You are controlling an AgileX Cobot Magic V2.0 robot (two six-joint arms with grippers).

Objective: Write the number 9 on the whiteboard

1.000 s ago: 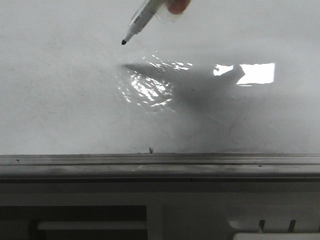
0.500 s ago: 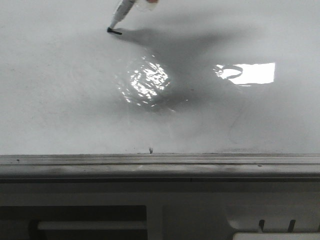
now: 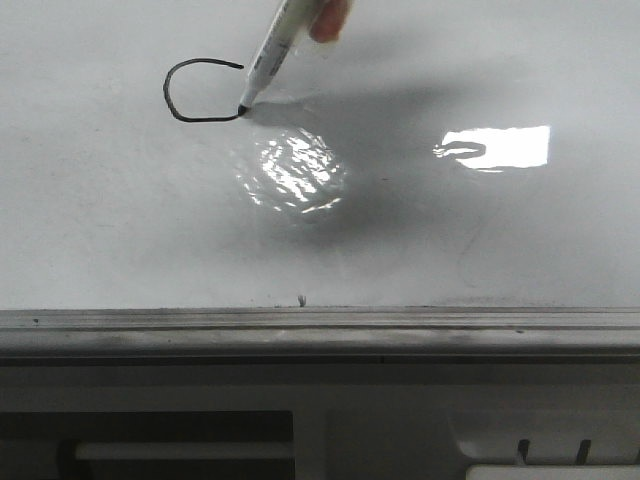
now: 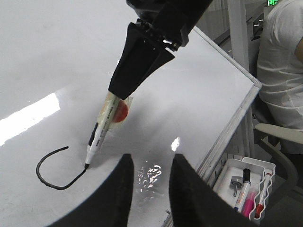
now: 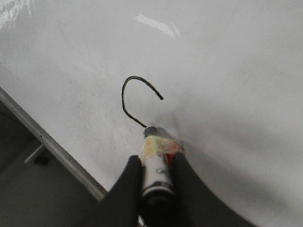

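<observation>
The right gripper is clamped tight around the barrel of a white marker pen with a black tip. Yellowish tape and a red patch sit on the pen just below the black fingers. The pen leans over. Its long axis slants, with the tip down on the board and the back end up inside the gripper. In the front view the tip points down and to the left.

Half a second ago the tip had only just touched the board, and there was only a short black line. Now a thin black curved line runs out from the tip. It is the first part of the number 9, a loop that bulges away to the left of the gripper. The loop is not closed, so there is a gap between where the line starts and where the tip is now. The long tail is not drawn yet. So the writing looks to be less than half done.

The line sits on the big shiny white whiteboard, right under the gripper.

The left gripper holds nothing. Its two black fingers are parted and hang near the board, beside the pen.
</observation>
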